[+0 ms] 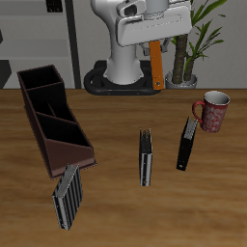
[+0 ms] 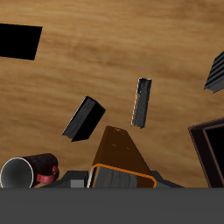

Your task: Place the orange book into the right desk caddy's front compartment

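My gripper [image 1: 155,42] is raised high at the back of the table, in front of the robot's base, and is shut on the orange book [image 1: 157,68], which hangs upright below it. In the wrist view the orange book [image 2: 121,154] sticks out from the gripper [image 2: 122,180] over the table. The right desk caddy [image 1: 37,123], a long dark maroon box with three sections, lies well away from the gripper, its front end near a striped book. Its corner also shows in the wrist view [image 2: 210,147]. All sections look empty.
A striped book [image 1: 145,157] stands mid-table and another [image 1: 68,194] leans at the caddy's front end. A black book [image 1: 186,143] stands near a red mug [image 1: 212,110]. A potted plant [image 1: 188,48] stands at the back, beside the gripper.
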You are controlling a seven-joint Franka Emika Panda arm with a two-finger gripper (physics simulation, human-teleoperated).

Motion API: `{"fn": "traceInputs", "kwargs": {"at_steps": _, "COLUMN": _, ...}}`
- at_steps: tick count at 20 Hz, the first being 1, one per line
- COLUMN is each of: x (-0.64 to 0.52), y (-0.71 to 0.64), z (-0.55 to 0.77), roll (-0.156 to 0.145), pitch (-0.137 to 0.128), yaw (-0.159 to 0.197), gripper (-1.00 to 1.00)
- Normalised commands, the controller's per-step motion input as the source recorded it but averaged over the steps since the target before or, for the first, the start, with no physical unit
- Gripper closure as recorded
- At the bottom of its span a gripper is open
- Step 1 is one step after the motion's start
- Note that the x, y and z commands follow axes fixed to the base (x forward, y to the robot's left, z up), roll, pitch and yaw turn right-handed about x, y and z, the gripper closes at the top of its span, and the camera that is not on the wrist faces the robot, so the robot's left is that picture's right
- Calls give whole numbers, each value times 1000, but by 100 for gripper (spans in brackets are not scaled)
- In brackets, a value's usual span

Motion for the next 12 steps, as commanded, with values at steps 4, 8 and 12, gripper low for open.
{"fn": "traceInputs", "kwargs": {"at_steps": 4, "x": -447, "y": -591, "z": 30, "roll": -65, "pitch": -17, "yaw": 101, "gripper": 100}}
{"fn": "traceInputs", "kwargs": {"at_steps": 8, "x": -211, "y": -601, "z": -7, "roll": -108, "pitch": -10, "yaw": 59, "gripper": 100}}
{"fn": "traceInputs", "kwargs": {"at_steps": 12, "x": -178, "y": -843, "z": -70, "roll": -154, "pitch": 0, "yaw": 28, "gripper": 100}}
